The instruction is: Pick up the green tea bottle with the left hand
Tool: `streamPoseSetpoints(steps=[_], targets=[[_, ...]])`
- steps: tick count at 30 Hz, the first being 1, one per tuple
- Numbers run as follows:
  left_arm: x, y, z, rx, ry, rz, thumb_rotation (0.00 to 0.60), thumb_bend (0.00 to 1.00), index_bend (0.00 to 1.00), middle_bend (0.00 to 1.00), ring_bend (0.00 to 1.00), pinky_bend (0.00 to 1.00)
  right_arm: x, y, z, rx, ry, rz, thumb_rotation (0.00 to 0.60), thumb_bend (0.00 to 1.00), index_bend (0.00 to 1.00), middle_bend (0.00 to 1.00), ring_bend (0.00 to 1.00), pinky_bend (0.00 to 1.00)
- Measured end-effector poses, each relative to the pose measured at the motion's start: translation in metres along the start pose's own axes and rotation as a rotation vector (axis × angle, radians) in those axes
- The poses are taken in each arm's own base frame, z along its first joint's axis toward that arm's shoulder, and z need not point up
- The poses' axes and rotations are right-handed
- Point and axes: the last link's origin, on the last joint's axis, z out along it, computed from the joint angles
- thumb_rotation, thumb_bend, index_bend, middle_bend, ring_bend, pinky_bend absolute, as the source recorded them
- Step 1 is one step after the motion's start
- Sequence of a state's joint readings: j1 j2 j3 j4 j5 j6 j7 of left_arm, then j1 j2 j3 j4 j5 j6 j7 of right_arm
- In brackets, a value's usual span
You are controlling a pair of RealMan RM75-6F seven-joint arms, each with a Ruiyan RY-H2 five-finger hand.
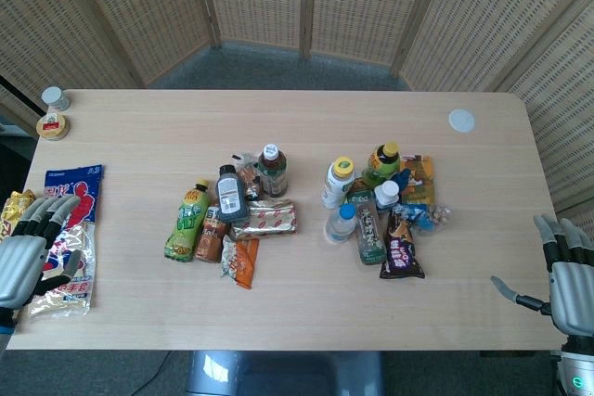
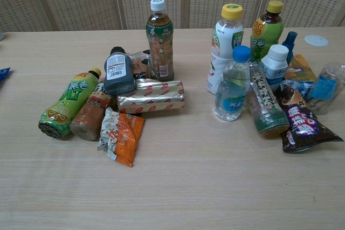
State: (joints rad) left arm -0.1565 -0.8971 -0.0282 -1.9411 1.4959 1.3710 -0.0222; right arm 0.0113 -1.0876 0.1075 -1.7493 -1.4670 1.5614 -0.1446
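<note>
Green tea bottle (image 1: 188, 221) lies untouched (on its side); left hand (image 1: 28, 248) open, empty.

Bare wooden table (image 1: 278, 308) strip along near edge, wide gap between two clusters. Lime-green tea bottle with yellow cap (image 2: 67, 103) lies at left cluster's outer left: left side and near end open. Brown lying bottle (image 2: 89, 117) touches its right side; dark grey bottle (image 2: 119, 72) just beyond. Blue-red-white snack bag (image 1: 65, 234) lies beside left hand (image 1: 28, 252) at left edge.
</note>
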Motion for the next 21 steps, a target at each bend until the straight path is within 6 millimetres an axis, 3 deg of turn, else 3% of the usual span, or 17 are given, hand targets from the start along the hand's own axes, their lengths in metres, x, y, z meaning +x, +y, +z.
streamPoseSetpoints(steps=[12, 21], targets=[[0.001, 0.002, 0.003, -0.02, -0.018, 0.025, 0.6, 0.55, 0.0, 0.0, 0.0, 0.0, -0.001, 0.001, -0.002, -0.004, 0.008, 0.012, 0.303, 0.15, 0.0, 0.0, 0.0, 0.0], [-0.003, 0.006, 0.02, -0.076, -0.081, 0.147, 0.6, 0.55, 0.0, 0.0, 0.0, 0.0, 0.004, 0.005, -0.006, -0.013, 0.015, 0.007, 0.305, 0.15, 0.0, 0.0, 0.0, 0.0]])
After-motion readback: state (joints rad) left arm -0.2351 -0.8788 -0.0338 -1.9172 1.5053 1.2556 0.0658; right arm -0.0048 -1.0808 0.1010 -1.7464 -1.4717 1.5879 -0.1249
